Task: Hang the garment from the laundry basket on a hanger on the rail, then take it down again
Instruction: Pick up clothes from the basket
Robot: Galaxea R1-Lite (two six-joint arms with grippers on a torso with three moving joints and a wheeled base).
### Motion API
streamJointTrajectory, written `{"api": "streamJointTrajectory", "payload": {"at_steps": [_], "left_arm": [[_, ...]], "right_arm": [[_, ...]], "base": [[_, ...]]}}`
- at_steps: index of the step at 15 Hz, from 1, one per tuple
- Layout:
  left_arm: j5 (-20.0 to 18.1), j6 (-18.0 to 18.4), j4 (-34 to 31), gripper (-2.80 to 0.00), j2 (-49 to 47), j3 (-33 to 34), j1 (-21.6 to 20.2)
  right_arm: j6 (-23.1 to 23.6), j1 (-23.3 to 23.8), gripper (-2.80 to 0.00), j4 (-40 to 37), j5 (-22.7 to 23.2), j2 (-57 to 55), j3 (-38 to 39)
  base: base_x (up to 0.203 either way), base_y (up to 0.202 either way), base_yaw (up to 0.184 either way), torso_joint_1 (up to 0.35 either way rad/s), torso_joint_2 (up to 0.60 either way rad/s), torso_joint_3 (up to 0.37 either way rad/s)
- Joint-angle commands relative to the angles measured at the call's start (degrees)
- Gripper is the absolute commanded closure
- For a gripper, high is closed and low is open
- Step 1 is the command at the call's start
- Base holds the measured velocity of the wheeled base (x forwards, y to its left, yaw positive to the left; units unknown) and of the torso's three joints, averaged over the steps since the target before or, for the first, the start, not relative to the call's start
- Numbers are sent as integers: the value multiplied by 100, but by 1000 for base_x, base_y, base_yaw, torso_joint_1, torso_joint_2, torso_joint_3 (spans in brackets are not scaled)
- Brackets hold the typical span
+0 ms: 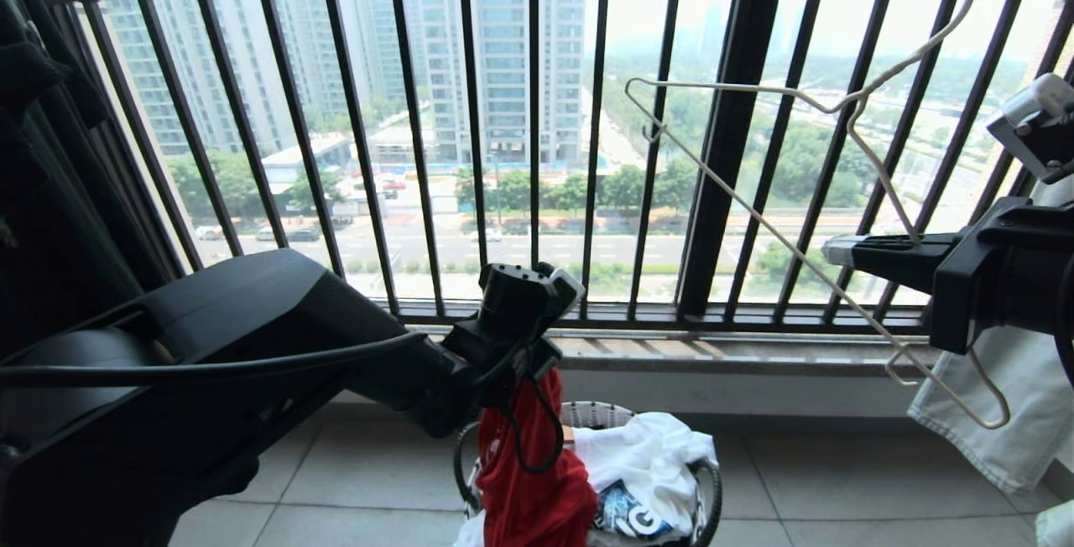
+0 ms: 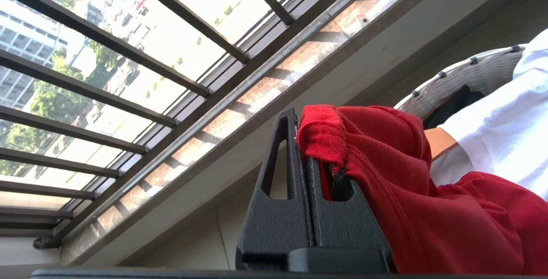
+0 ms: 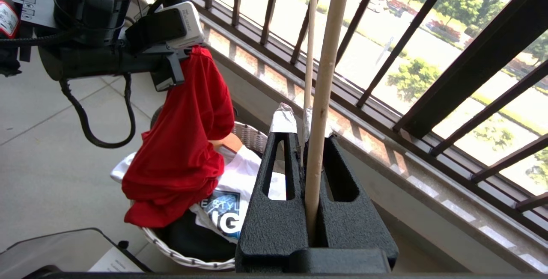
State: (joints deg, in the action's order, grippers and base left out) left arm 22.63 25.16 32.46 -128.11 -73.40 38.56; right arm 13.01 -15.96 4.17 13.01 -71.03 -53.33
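In the lower left of the head view the black left arm reaches toward the middle, and its left tool (image 1: 544,360) is closed tight on a fold of the red short-sleeved T-shirt (image 1: 530,471). The shirt hangs down from the tool into the small round laundry basket with the white rim (image 1: 597,413) at the bottom centre, which stands on the tiled floor (image 1: 839,480) under the dark barred window railing (image 1: 722,153). Beside the red cloth, in the same basket, lies a white printed shirt (image 1: 650,455) (a black garment (image 3: 192,238) is under it). At the right edge the right tool (image 1: 839,252) is closed on the thin off-white wire hanger (image 1: 780,237), which it holds tilted before the railing, its hook toward the upper right corner.
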Motion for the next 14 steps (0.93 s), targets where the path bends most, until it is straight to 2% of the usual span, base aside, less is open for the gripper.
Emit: {"api": "streamJointTrajectory", "payload": {"at_steps": [1,6,10,13,14], "left_arm": [[14,5,23,0,-3,-8,3],[5,-2,41,0,5,-17,3],[1,-64,15,0,49,-269,-63],[5,-508,-150,0,235,-680,-165],[9,-648,-484,0,394,-761,-180]], "right_arm": [[9,-4,0,5,9,-16,-2],[9,-4,0,5,9,-23,-2],[18,-4,0,5,11,-33,-2],[18,-4,0,-4,9,-130,-2],[26,-4,0,-4,0,-165,-2]], "base": [[0,0,0,2,-30,4],[0,0,0,2,26,54],[0,0,0,0,0,0],[0,0,0,0,0,0],[0,0,0,0,0,0]]}}
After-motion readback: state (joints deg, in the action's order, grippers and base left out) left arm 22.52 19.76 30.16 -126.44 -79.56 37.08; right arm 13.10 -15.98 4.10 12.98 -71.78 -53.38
